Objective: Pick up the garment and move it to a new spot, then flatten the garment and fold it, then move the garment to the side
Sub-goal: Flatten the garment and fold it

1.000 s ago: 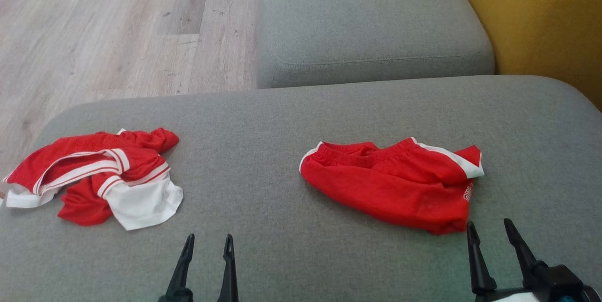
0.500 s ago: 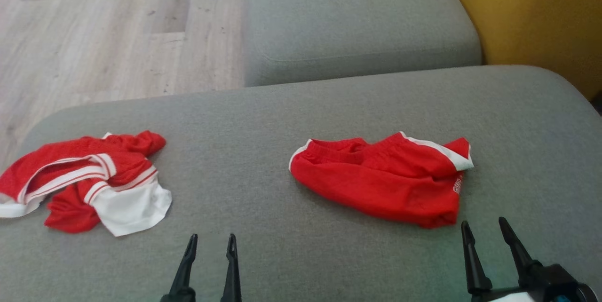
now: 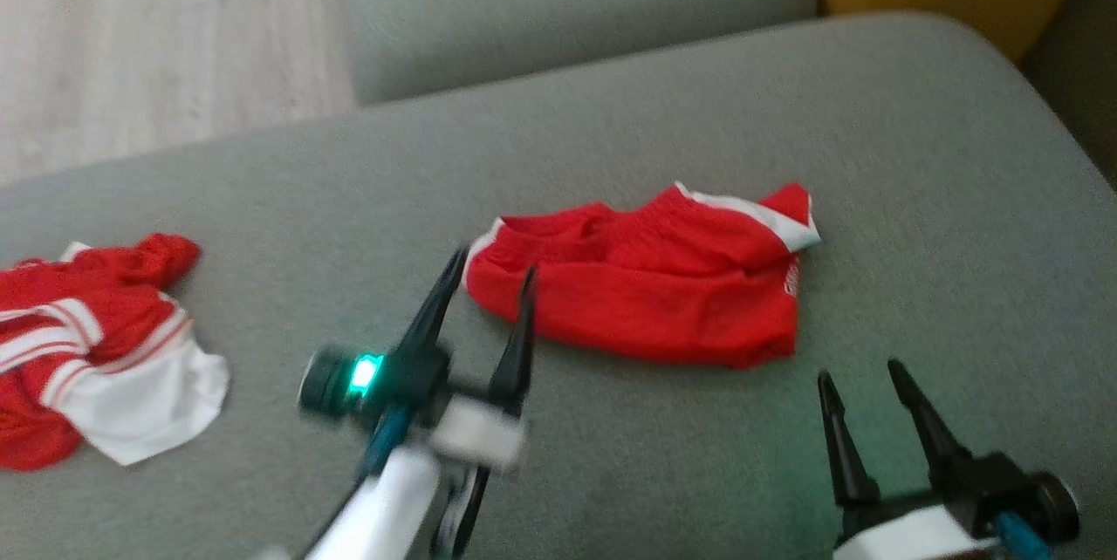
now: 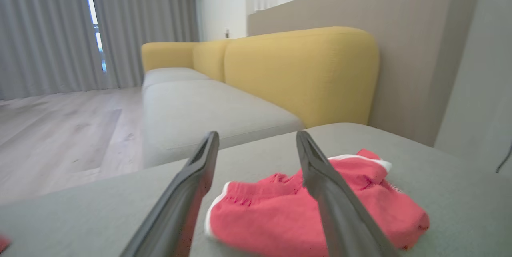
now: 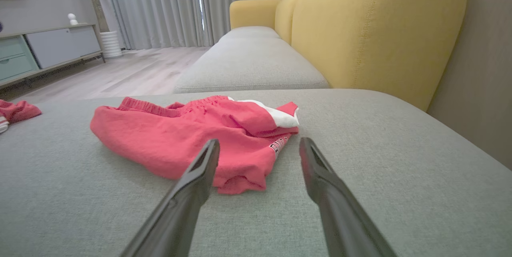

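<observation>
Two red garments lie on the grey cushion [image 3: 611,124]: the shorts [image 3: 646,281] at centre frame and a jersey [image 3: 96,351] at the left edge. The left gripper [image 3: 493,265], spread and empty, hovers near the shorts' waistband corner. The right gripper [image 3: 859,371], also spread and empty, sits at lower right. Blur probably hides the left gripper's height, so a pinch may catch only one layer or snag the cushion.

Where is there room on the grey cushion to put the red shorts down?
The widest bare patch is the grey cushion right of the red shorts, out to its rounded edge. The strip behind the shorts is bare too, and the gap between them and the red-and-white jersey. It is crowded at the shorts' left end, by the left tool.
</observation>
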